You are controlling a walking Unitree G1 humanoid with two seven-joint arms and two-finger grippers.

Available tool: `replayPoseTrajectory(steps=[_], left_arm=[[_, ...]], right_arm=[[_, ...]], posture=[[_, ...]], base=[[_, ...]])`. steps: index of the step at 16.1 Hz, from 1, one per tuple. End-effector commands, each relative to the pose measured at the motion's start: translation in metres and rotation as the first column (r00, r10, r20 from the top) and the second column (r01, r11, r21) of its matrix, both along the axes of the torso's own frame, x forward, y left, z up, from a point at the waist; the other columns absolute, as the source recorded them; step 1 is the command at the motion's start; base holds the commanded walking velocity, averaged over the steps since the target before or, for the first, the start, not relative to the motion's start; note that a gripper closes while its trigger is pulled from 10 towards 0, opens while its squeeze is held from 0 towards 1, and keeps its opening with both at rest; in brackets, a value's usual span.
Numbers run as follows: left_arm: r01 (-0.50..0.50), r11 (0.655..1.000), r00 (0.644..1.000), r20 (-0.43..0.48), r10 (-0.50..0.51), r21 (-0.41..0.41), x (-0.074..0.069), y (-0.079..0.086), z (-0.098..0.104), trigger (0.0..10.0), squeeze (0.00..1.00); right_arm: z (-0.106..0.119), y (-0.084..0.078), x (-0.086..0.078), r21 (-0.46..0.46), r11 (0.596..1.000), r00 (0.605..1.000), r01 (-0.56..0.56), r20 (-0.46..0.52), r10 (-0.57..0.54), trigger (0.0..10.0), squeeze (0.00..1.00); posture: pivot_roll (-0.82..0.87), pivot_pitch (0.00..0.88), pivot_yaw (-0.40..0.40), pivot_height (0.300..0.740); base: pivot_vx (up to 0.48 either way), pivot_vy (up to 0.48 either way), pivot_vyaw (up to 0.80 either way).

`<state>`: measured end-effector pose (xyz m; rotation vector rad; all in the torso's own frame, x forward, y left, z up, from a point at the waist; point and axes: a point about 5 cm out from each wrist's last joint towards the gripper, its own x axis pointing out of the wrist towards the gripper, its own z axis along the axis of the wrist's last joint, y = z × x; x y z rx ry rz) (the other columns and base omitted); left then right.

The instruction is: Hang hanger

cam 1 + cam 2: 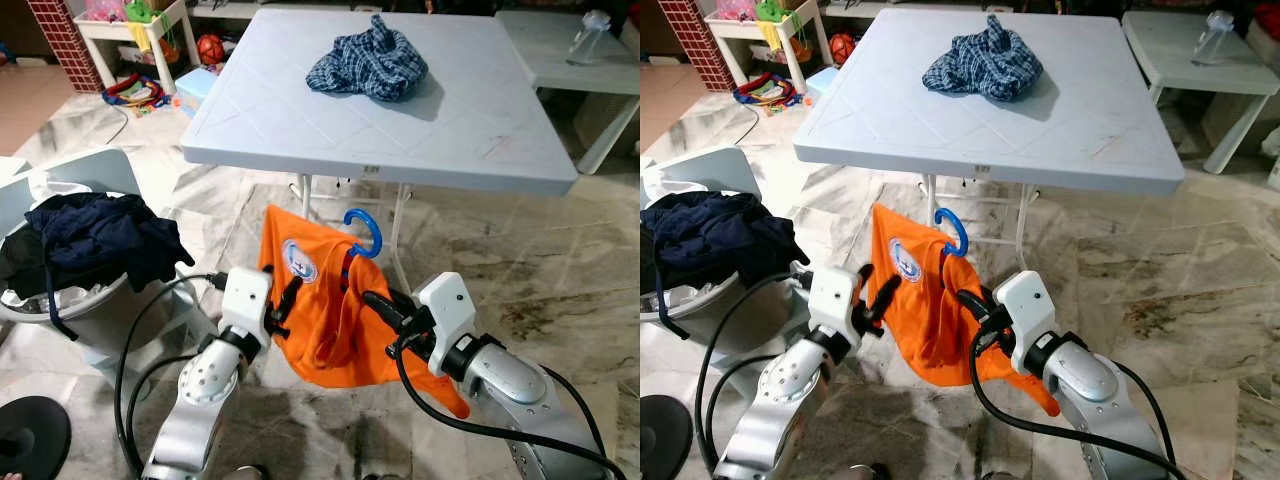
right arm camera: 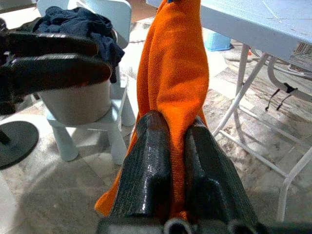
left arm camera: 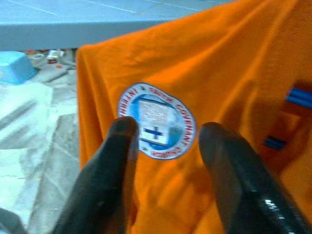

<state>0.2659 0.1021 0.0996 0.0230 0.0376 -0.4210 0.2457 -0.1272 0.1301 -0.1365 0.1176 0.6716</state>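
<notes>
An orange shirt (image 1: 322,310) with a round blue-and-white badge (image 3: 157,122) hangs on a blue hanger, whose hook (image 1: 364,230) sticks up above the collar. It is held in the air in front of the table's near edge. My right gripper (image 2: 178,122) is shut on a fold of the orange cloth, at the shirt's right side (image 1: 372,298). At the shirt's left edge is my left gripper (image 1: 283,303). Its fingers (image 3: 122,141) stand open just in front of the badge with nothing between them.
A light blue folding table (image 1: 300,130) stands just behind the shirt, with a crumpled plaid cloth (image 1: 368,62) on it. A basket of dark clothes (image 1: 90,240) rests on a white chair at my left. A black round base (image 1: 30,435) lies at the lower left. Toys (image 1: 135,92) lie at the back left.
</notes>
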Motion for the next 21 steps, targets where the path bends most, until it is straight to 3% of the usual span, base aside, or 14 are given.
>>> replayPoseTrajectory(steps=[1,6,10,14,15,16,18,19,21], left_arm=[[0.032,0.999,0.999,0.025,-0.032,-0.007,-0.001,-0.004,0.007,10.0,1.00],[0.092,0.996,0.993,0.068,-0.092,0.004,0.002,-0.015,0.019,10.0,1.00],[0.074,0.997,0.988,0.135,-0.076,0.021,0.010,-0.024,0.032,10.0,1.00],[0.045,0.997,0.992,0.114,-0.051,0.058,0.012,-0.026,0.024,10.0,1.00],[0.044,0.997,0.992,0.112,-0.051,0.066,0.012,-0.026,0.021,10.0,0.89],[0.041,0.997,0.993,0.112,-0.048,0.068,0.013,-0.025,0.020,10.0,0.00],[0.029,0.995,0.995,0.090,-0.037,0.091,0.017,-0.022,0.015,10.0,0.00],[0.030,0.995,0.995,0.090,-0.039,0.097,0.019,-0.022,0.014,0.0,0.00],[0.032,0.994,0.995,0.094,-0.042,0.106,0.020,-0.020,0.013,0.0,0.00]], right_arm=[[0.009,0.000,0.001,0.019,1.000,0.999,0.009,0.054,-0.010,10.0,0.00],[0.017,-0.005,0.010,0.108,0.988,0.991,0.112,0.062,-0.119,10.0,0.00],[0.022,0.010,0.011,0.143,0.988,0.996,0.051,0.062,-0.060,10.0,0.00],[0.027,0.022,0.002,0.178,0.982,0.997,-0.061,0.048,0.053,10.0,0.00],[0.031,0.023,0.000,0.196,0.976,0.995,-0.096,0.049,0.088,10.0,0.00],[0.033,0.023,0.000,0.206,0.973,0.994,-0.106,0.047,0.099,10.0,0.00],[0.037,0.025,-0.002,0.213,0.968,0.991,-0.132,0.061,0.122,10.0,0.00],[0.039,0.026,-0.002,0.219,0.967,0.990,-0.133,0.071,0.120,10.0,0.00],[0.041,0.029,-0.003,0.229,0.964,0.990,-0.137,0.071,0.123,10.0,0.00]], posture=[[-0.03,0.152,0.016,0.740],[0.00,0.136,0.014,0.740],[0.00,0.121,-0.018,0.740],[0.00,0.114,-0.028,0.740],[0.00,0.114,-0.028,0.740],[0.00,0.113,-0.029,0.740],[-0.01,0.113,-0.027,0.740],[-0.01,0.113,-0.024,0.740],[-0.01,0.112,-0.022,0.740]], base=[[0.000,0.000,0.00],[0.000,0.000,0.00],[0.000,0.000,0.00],[0.000,0.000,0.00],[0.000,0.000,0.00],[0.000,0.000,0.00],[0.000,0.000,0.00],[0.000,0.000,0.00],[0.000,0.000,0.00]])
